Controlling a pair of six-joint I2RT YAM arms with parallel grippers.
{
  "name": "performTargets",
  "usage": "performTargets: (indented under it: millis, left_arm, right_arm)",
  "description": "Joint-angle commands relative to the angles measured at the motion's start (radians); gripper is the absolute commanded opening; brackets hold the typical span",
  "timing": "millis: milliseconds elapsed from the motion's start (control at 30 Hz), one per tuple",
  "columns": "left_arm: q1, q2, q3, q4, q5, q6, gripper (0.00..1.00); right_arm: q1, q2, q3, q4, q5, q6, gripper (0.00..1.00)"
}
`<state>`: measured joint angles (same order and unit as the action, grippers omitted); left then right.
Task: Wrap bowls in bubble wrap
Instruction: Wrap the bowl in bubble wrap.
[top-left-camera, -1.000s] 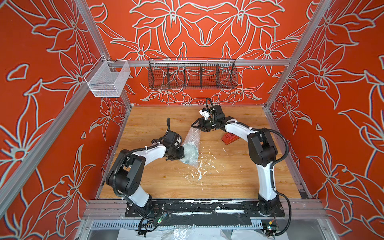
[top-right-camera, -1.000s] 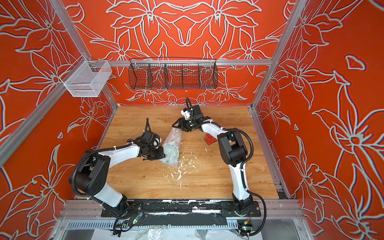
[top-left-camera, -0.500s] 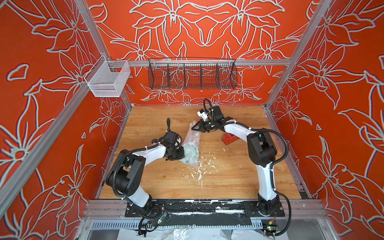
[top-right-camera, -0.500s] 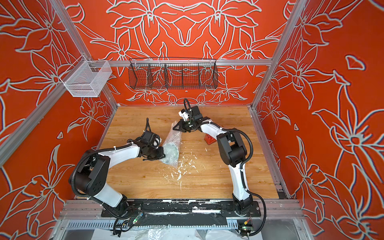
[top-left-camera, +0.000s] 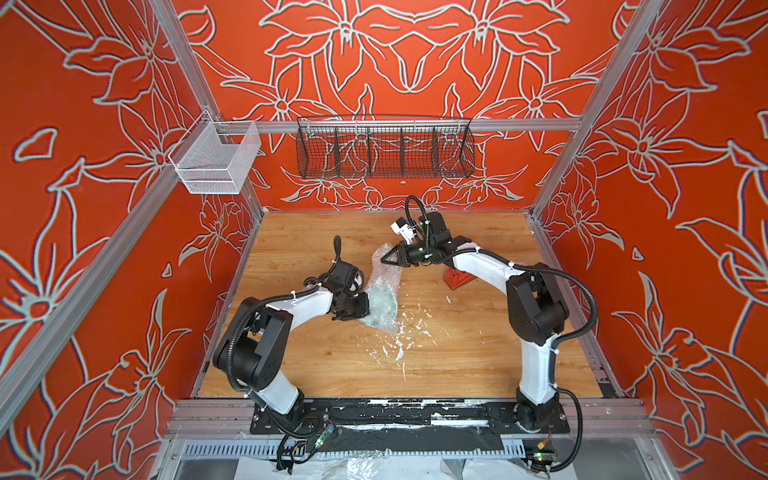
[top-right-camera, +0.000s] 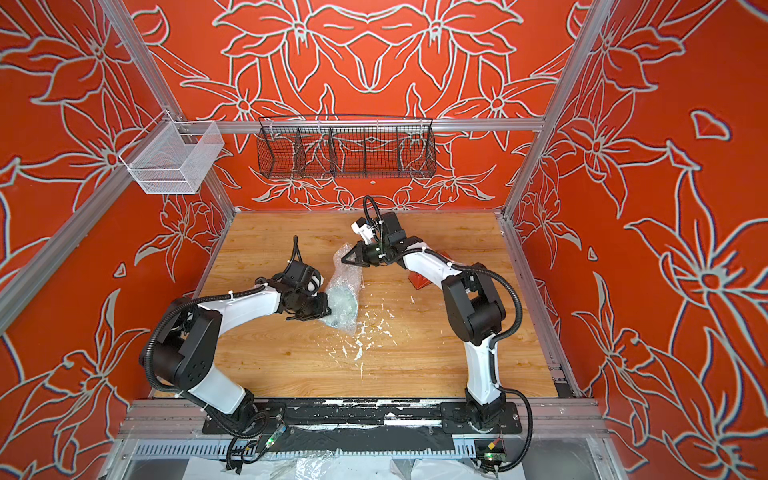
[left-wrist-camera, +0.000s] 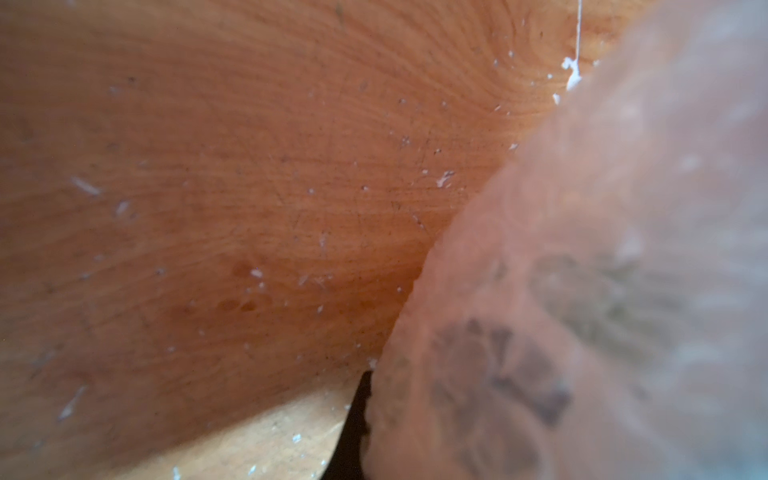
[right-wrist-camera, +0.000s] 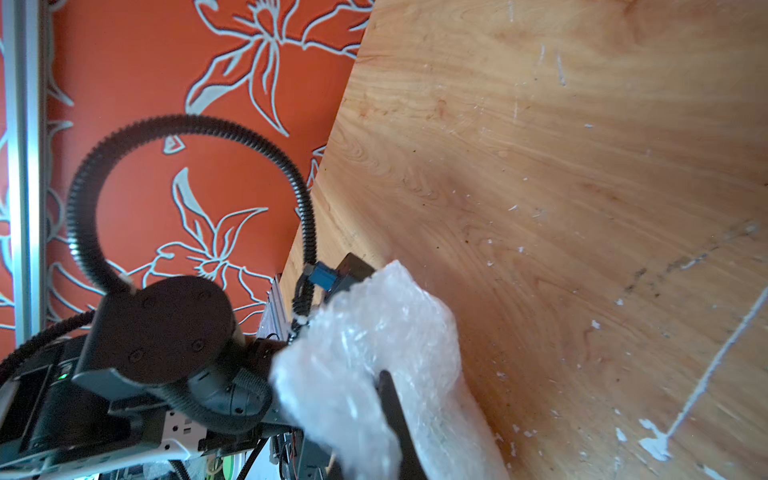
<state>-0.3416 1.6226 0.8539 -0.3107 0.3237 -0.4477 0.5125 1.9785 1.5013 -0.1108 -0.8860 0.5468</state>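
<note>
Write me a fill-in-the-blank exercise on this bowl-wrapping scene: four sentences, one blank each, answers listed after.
1. The shut jaws of the ____ gripper pinch the far end of the clear, crinkly bubble wrap sheet.
2. The left gripper grips the small white bowl with green leaf prints through the ____.
3. The red tape dispenser sits partly under the right ____.
4. The black wire basket hangs on the ____ wall.
Missing words: right; bubble wrap; arm; back.

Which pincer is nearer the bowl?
Left. Left pincer grips the wrapped bowl at its edge; right pincer pinches the bubble wrap at its raised far end, clear of the bowl.
</note>
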Motion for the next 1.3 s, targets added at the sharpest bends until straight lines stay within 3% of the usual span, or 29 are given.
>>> performTargets:
  millis: [0, 333, 467, 667, 833, 1000, 1067, 1267]
  left_arm:
    - [-0.009, 0.073, -0.026, -0.130, -0.073, -0.023, 0.00]
    - [-0.007, 0.095, 0.007, -0.132, -0.048, -0.053, 0.00]
    - [-0.002, 0.098, 0.033, -0.146, -0.035, -0.051, 0.00]
    - [0.019, 0.083, 0.055, -0.156, -0.017, -0.047, 0.00]
    - [0.036, 0.078, 0.062, -0.155, 0.008, -0.047, 0.00]
    - [0.047, 0.059, 0.062, -0.139, 0.059, -0.053, 0.00]
    - [0.047, 0.045, 0.065, -0.140, 0.065, -0.056, 0.00]
    - [0.051, 0.030, 0.079, -0.147, 0.087, -0.064, 0.00]
  right_arm:
    - [0.017, -0.064, -0.057, 0.046, -0.050, -0.019, 0.00]
    - [0.130, -0.150, -0.268, 0.092, -0.053, -0.050, 0.00]
    - [0.166, -0.144, -0.304, 0.019, 0.002, -0.102, 0.00]
    - [0.174, -0.098, -0.395, 0.099, 0.010, -0.045, 0.00]
    - [0.193, -0.054, -0.410, 0.091, 0.061, -0.039, 0.10]
    - [0.214, -0.021, -0.375, -0.051, 0.197, -0.080, 0.15]
    - [0.219, -0.017, -0.376, -0.078, 0.232, -0.089, 0.21]
    - [0.231, -0.022, -0.398, -0.076, 0.250, -0.098, 0.31]
